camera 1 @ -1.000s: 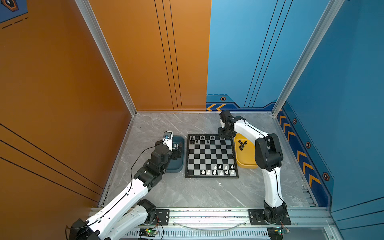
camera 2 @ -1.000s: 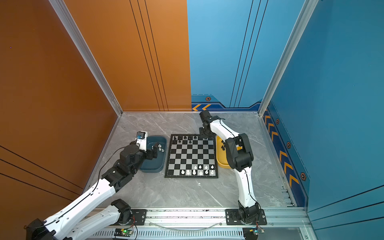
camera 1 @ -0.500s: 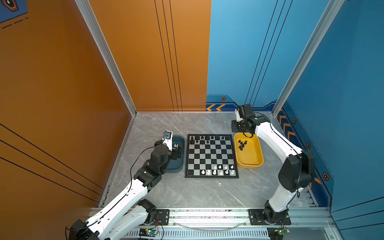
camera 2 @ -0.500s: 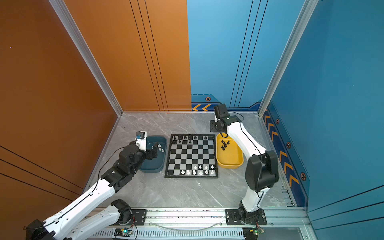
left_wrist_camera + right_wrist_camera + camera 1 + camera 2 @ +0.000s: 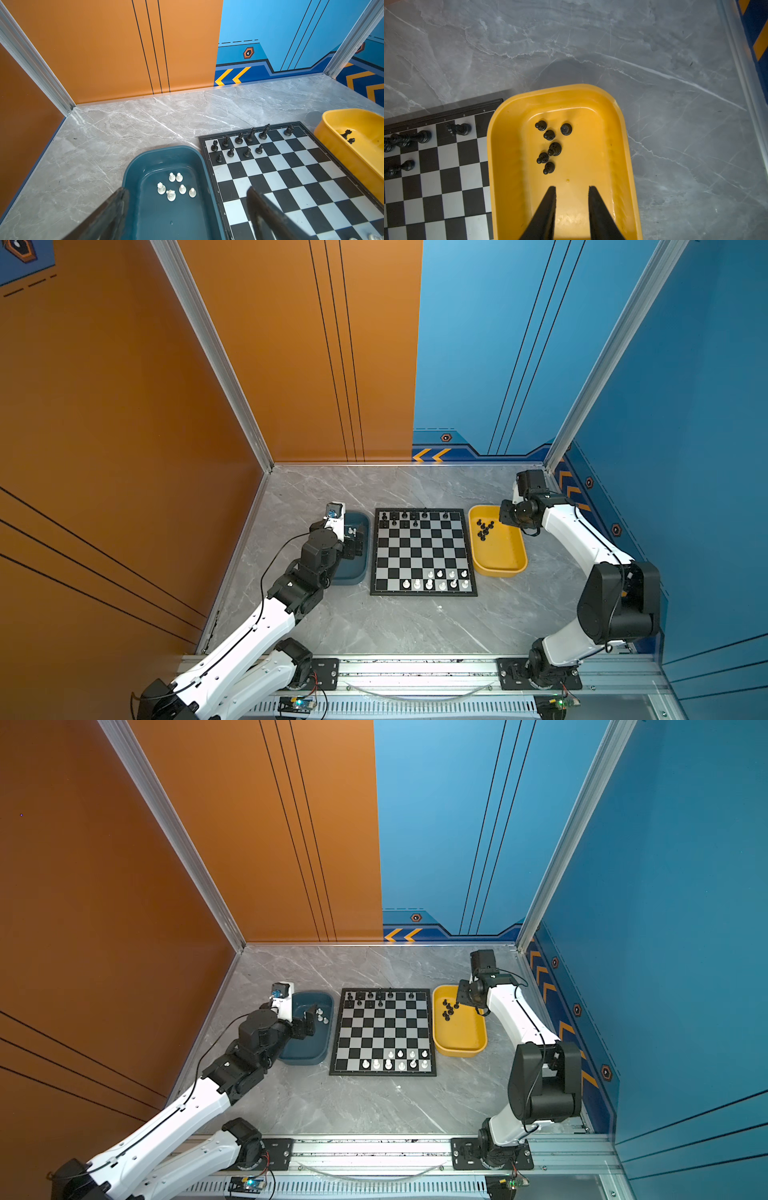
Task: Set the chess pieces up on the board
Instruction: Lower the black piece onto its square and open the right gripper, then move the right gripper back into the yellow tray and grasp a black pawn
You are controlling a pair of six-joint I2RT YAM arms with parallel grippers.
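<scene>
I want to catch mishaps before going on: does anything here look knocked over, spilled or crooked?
Nothing stands out. The black pieces and white pieces on the board look upright. The others stand inside the teal tray and the yellow tray. None lies on the table.

Both top views high overhead, steep, whole grey marble tabletop point(image 5: 395, 626), near-identical, left wrist view low, oblique, close over dark teal plastic tray point(image 5: 166, 218), right wrist view straight down over yellow plastic tray point(image 5: 581, 145), wrist views share far corner of flat black-and-white checkered chessboard point(image 5: 291, 176)
</scene>
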